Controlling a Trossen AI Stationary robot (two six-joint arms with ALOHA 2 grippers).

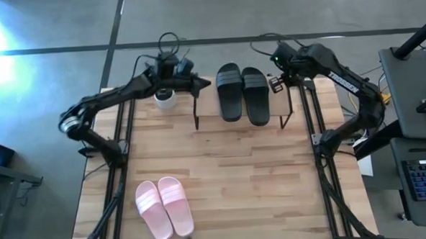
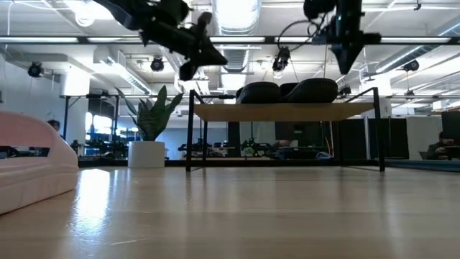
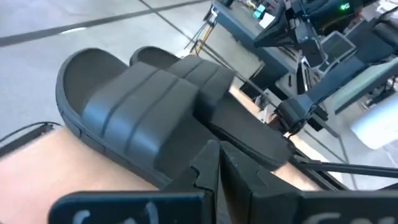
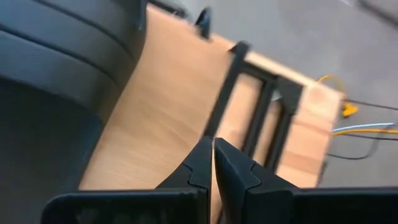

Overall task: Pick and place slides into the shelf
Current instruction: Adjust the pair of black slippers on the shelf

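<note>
The black pair of slides lies side by side on the top board of the shelf at the table's far middle; it also shows in the left wrist view. The pink pair lies on the table near its near left corner. My left gripper is shut and empty, just left of the black pair and above the shelf's left end. My right gripper is shut and empty, pointing down over the shelf's right end, beside the right black slide.
A white pot with a green plant stands on the table just left of the shelf, under my left arm. The shelf's thin black legs reach toward the table's middle. A desk with a keyboard stands beyond the table's right edge.
</note>
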